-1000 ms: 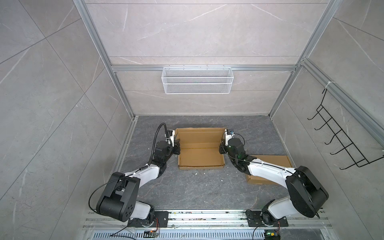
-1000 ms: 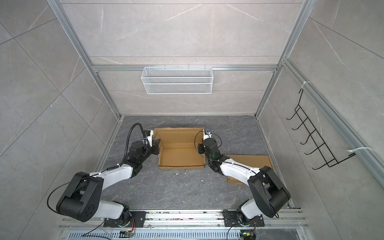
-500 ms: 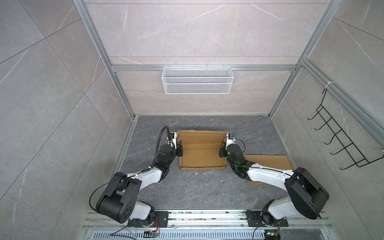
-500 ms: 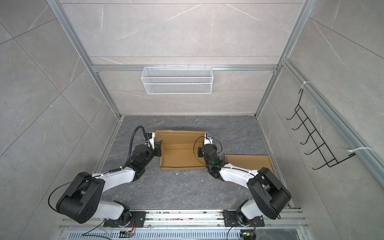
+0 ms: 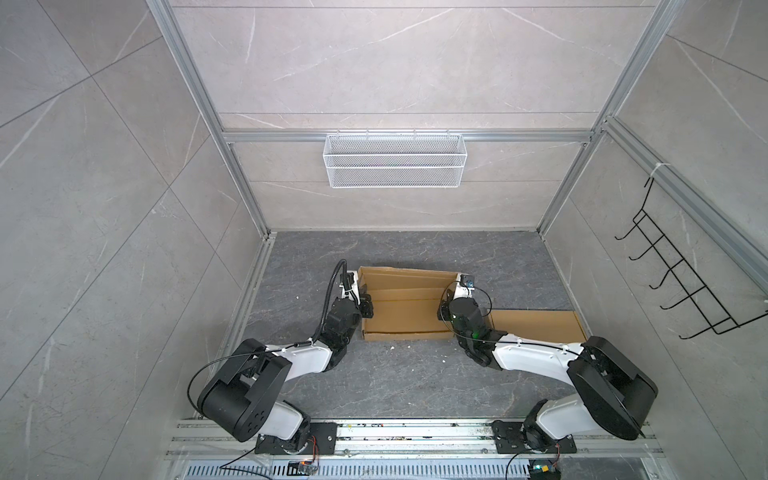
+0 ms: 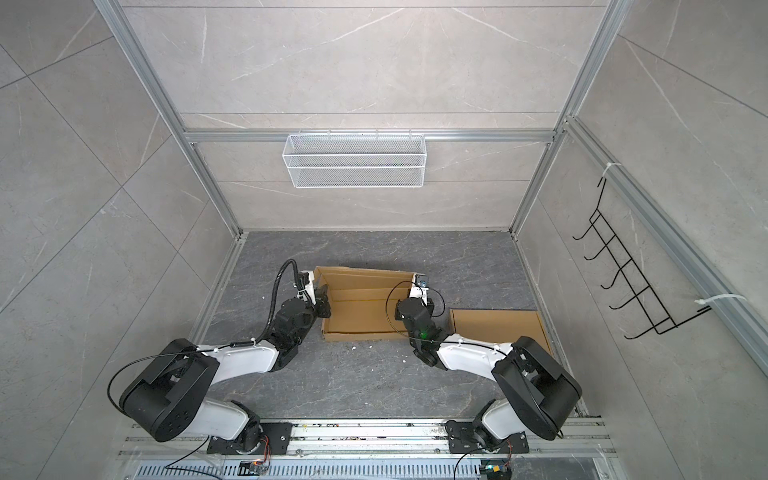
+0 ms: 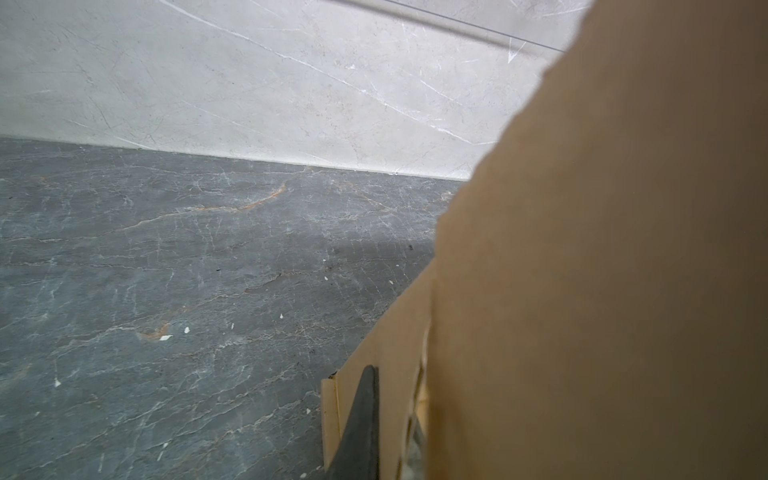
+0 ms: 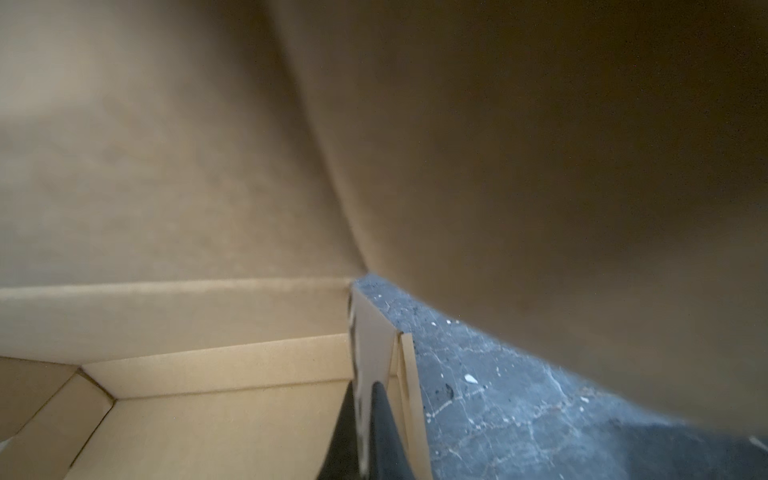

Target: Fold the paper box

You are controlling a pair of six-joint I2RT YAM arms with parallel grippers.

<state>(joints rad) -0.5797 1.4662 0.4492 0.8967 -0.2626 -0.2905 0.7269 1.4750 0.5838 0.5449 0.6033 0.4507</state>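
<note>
The paper box (image 5: 405, 307) is plain tan cardboard with no print, paler along its inner folds. The flat cardboard sheet (image 5: 536, 326) is the same tan. The floor (image 5: 399, 382) is dark grey stone veined in white, with a few rusty streaks. The walls (image 5: 374, 62) are pale grey with thin white veins. The wire basket (image 5: 394, 166) is white mesh and the hook rack (image 5: 681, 266) is black. The left arm (image 5: 307, 359) and right arm (image 5: 528, 359) are white with black joints.
</note>
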